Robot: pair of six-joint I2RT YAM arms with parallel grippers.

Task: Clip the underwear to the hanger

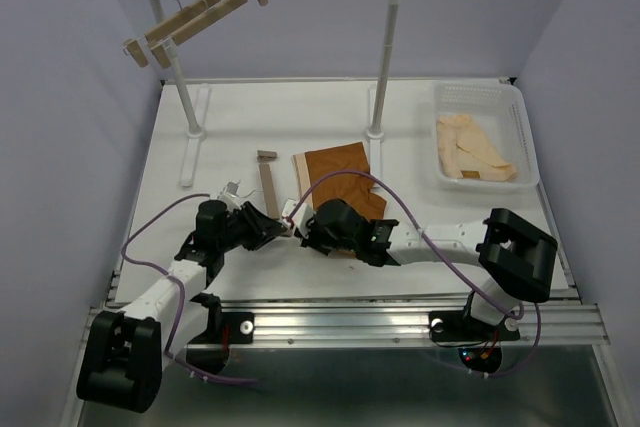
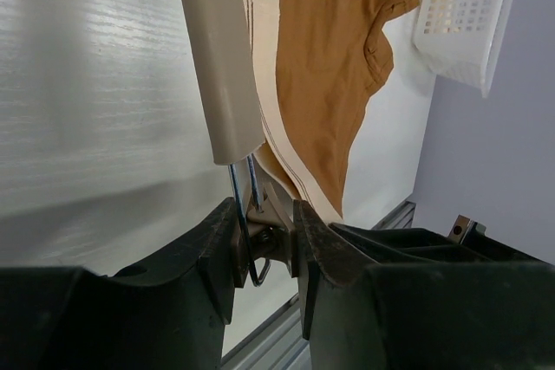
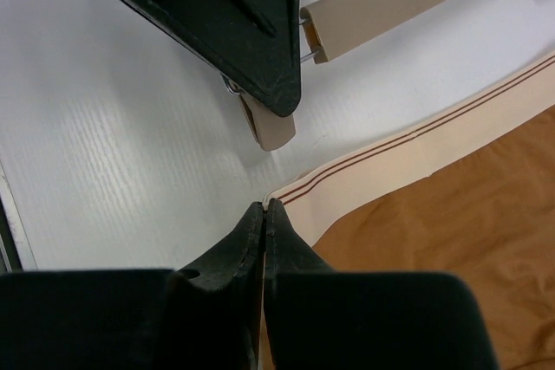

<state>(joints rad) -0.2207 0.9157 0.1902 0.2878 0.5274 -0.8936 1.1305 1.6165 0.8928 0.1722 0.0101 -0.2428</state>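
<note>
The rust-brown underwear point(image 1: 340, 169) lies flat mid-table, its pale striped waistband point(image 3: 416, 158) turned toward the hanger point(image 1: 268, 182). The hanger is a light-wood bar point(image 2: 221, 67) lying on the table beside the waistband. My left gripper point(image 2: 267, 236) is shut on the wooden clip point(image 3: 270, 130) at the bar's near end, with the clip's wire spring showing between the jaws. My right gripper point(image 3: 264, 207) is shut on the near corner of the waistband, close beside the clip. In the top view both grippers meet near the table's front, left point(image 1: 278, 227) and right point(image 1: 300, 230).
A white rail rack point(image 1: 378, 67) stands at the back with two more wooden hangers point(image 1: 195, 17) on its left end. A white basket point(image 1: 520, 112) at the back right holds a cream garment point(image 1: 475, 152). Purple cables loop over both arms.
</note>
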